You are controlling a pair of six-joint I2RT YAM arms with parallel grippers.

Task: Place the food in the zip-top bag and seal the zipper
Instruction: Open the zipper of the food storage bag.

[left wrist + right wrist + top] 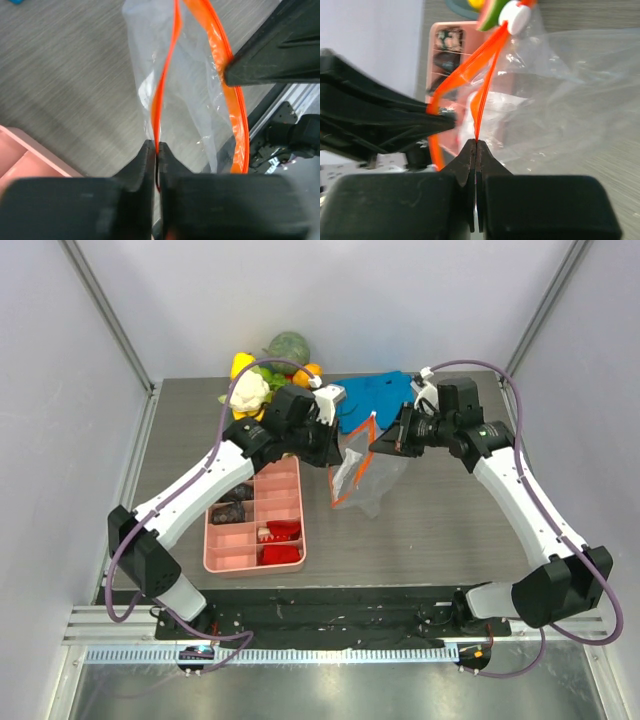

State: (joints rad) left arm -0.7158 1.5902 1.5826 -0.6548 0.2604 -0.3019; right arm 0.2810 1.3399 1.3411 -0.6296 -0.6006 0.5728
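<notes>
The clear zip-top bag [365, 478] hangs between my two grippers above the middle of the table, its mouth pulled apart. Its orange-red zipper [350, 465] shows as two separate strips. My left gripper [338, 452] is shut on one strip; in its wrist view the zipper [161, 95] runs straight into the closed left gripper [157, 147]. My right gripper [378, 443] is shut on the other strip, and in its wrist view the zipper [480, 107] enters the closed right gripper [476, 142]. The food [262, 375] lies heaped at the back left, apart from the bag.
A pink compartment tray [256, 552] with small dark and red pieces lies left of the bag, under the left forearm. A blue cloth [378, 398] lies behind the bag. Grey walls enclose the table on the left, back and right.
</notes>
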